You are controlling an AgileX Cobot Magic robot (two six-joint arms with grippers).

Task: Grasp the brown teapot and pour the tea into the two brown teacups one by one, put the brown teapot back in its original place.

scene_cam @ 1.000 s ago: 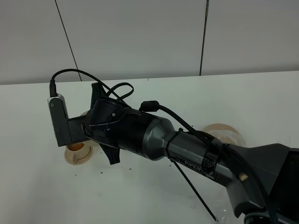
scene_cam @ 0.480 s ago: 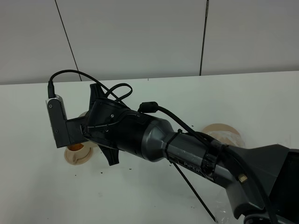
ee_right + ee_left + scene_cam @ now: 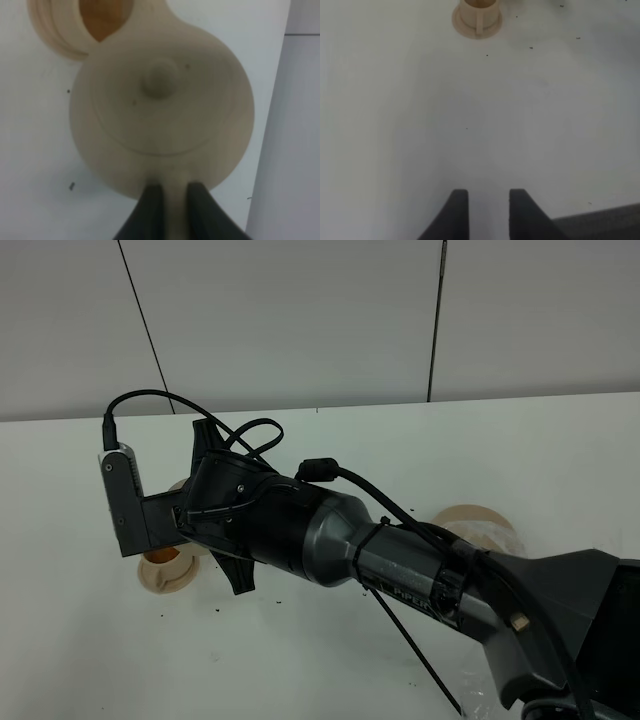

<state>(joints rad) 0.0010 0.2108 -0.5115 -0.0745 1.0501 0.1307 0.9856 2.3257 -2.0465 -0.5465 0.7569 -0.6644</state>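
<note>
In the right wrist view the brown teapot (image 3: 160,115) is seen from above, lid knob in the middle. My right gripper (image 3: 174,197) is shut on its loop handle. Its spout end hangs over a brown teacup (image 3: 100,22) with amber tea inside. From the exterior high view that teacup (image 3: 165,565) stands on its saucer at the table's left, and the right arm's wrist (image 3: 240,510) hides the teapot. The round tan plate (image 3: 485,525) lies partly covered by clear plastic to the right. My left gripper (image 3: 488,207) hovers low over bare table, narrowly open and holding nothing, with a teacup (image 3: 478,14) far ahead.
The right arm (image 3: 420,570) reaches diagonally across the white table (image 3: 330,660) from the lower right, with cables looping over its wrist. Small dark specks dot the tabletop. A grey panelled wall (image 3: 300,320) stands behind the table's far edge.
The right arm's wrist has shifted slightly to the left over the teacup with the teapot in its grip, then held still. The left gripper shows no change.
</note>
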